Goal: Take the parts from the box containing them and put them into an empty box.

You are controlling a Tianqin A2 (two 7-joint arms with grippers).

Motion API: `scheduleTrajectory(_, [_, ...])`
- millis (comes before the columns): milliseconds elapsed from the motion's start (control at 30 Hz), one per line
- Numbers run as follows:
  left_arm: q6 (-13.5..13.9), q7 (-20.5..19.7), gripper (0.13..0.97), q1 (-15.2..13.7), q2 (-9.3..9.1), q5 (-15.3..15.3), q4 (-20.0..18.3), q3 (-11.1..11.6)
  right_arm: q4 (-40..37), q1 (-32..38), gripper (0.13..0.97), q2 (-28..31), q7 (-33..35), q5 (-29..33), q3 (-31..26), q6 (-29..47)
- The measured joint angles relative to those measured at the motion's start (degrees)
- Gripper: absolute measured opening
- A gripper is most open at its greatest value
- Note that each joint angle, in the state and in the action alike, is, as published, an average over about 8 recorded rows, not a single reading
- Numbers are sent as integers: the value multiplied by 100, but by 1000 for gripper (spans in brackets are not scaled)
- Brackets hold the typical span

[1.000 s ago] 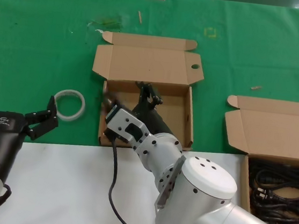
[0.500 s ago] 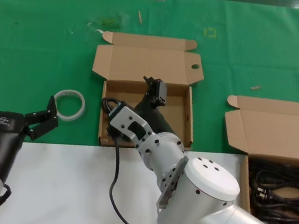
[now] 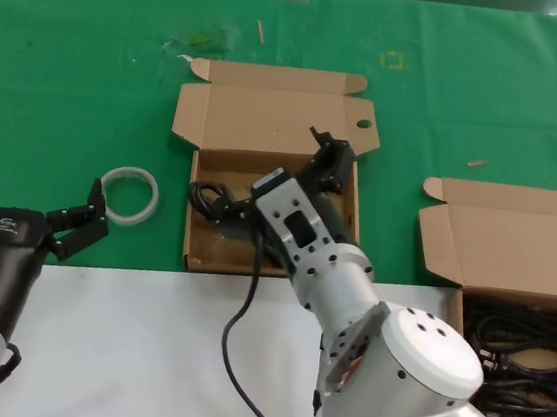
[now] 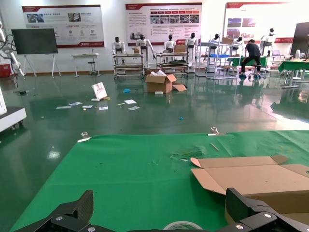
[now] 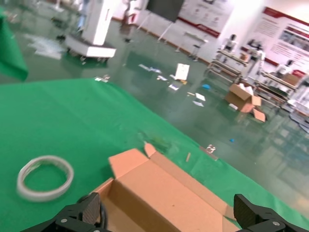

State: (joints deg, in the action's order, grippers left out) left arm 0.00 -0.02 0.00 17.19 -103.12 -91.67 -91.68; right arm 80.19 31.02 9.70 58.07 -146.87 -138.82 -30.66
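At frame centre, the right gripper point(image 3: 330, 160) hangs spread and unladen above the empty box point(image 3: 342, 234), one cable point(image 3: 220, 205) inside; rising carelessly, its wire could snag that cable out.

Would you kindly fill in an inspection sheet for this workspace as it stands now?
Surface: green cloth beyond a white table edge.
Job's things: empty box open, one cable inside; source box holding black cables.
Clutter: whitish ring on the cloth.
Grippers: right gripper open above the empty box; left gripper open, idle near the ring.
Cables: gripper wire trailing over the table.
Surroundings: exhibition hall with posters.
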Motion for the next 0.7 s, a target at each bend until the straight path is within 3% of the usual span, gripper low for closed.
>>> scheduleTrajectory(700, [0, 0, 966, 0, 0, 0, 0, 0, 403, -1089, 966, 0, -2032, 1531, 1656, 1073])
